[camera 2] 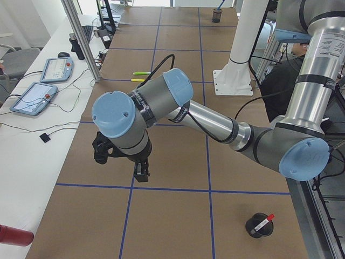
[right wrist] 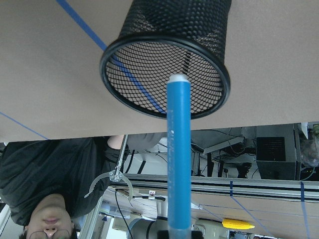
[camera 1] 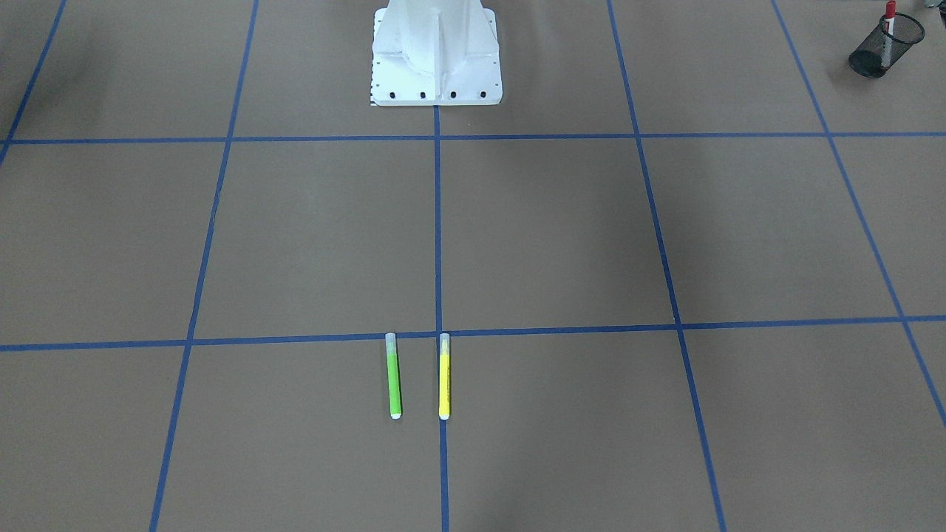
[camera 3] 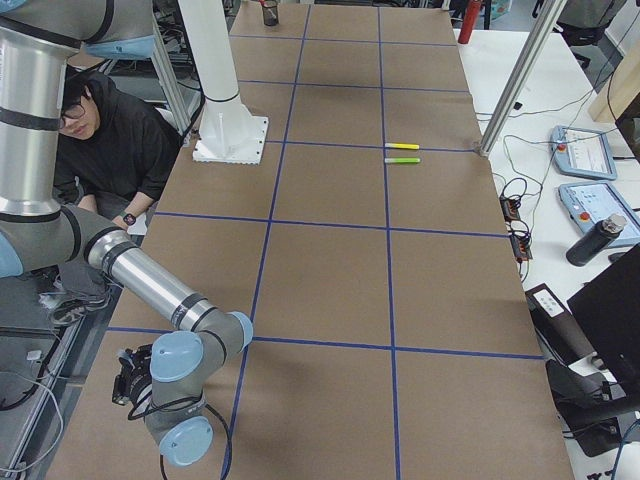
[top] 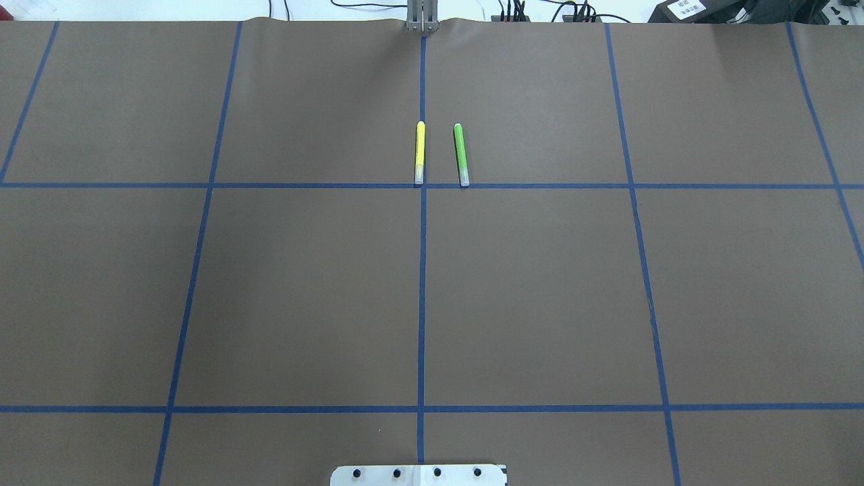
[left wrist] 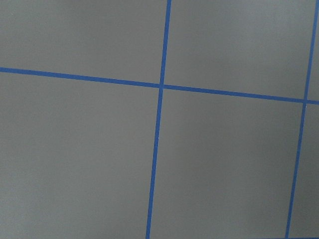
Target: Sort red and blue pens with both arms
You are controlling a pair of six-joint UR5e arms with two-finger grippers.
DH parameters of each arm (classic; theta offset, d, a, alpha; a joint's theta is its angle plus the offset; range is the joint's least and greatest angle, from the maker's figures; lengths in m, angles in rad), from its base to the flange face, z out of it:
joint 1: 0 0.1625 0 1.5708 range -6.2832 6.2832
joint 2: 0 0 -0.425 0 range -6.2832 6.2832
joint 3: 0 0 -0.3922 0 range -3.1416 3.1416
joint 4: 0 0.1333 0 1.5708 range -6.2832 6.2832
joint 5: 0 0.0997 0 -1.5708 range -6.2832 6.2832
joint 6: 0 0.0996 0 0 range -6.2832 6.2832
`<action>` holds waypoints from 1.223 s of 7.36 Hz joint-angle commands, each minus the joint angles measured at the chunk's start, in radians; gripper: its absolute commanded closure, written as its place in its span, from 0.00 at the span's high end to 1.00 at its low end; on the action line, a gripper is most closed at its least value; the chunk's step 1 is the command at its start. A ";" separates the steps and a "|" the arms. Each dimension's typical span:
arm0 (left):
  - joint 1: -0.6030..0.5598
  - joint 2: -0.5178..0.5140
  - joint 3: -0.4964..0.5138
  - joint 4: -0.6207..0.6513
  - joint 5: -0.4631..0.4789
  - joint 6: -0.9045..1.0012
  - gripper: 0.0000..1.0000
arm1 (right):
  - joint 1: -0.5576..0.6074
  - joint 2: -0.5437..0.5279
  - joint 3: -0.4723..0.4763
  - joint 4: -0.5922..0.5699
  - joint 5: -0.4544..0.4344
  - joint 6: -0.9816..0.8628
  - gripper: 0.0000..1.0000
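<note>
Blue pen [right wrist: 178,154], black mesh cup [right wrist: 164,55]

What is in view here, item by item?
yellow marker: one, yellow, along the centre tape line.
green marker: one, green, beside the yellow marker.
left-end mesh cup: one, black, table's left end.
red pen: one, white, red cap, standing in it.
right-end mesh cup: one, black, table's right end.
blue pen: one, blue, held above that cup.
pedestal base: one, white, robot's side.
person: one, dark top, beside the table.
left arm: one, silver-grey, fingers over bare table.
right arm: one, silver-grey, holding the blue pen.
</note>
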 commanded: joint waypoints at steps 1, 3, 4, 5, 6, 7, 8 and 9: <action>0.000 0.017 0.000 -0.015 0.000 0.000 1.00 | -0.001 0.005 0.001 0.001 0.021 0.017 0.92; 0.000 0.018 0.001 -0.025 0.000 -0.003 1.00 | -0.001 0.014 0.003 0.001 0.027 0.020 0.99; 0.000 0.018 0.001 -0.037 0.000 -0.003 1.00 | -0.001 0.036 0.004 0.001 0.032 0.026 0.99; 0.000 0.018 0.008 -0.060 -0.002 -0.005 1.00 | -0.001 0.074 0.013 0.002 0.030 0.054 0.99; 0.000 0.018 0.021 -0.068 -0.002 -0.003 1.00 | -0.001 0.133 0.012 0.005 0.029 0.075 0.99; 0.000 0.020 0.040 -0.097 -0.002 0.000 1.00 | -0.001 0.178 0.015 0.054 0.024 0.133 1.00; 0.000 0.023 0.053 -0.155 0.000 -0.002 1.00 | -0.001 0.213 0.014 0.127 0.026 0.185 1.00; 0.006 0.026 0.052 -0.178 0.000 -0.006 1.00 | -0.001 0.258 0.018 0.186 0.026 0.265 1.00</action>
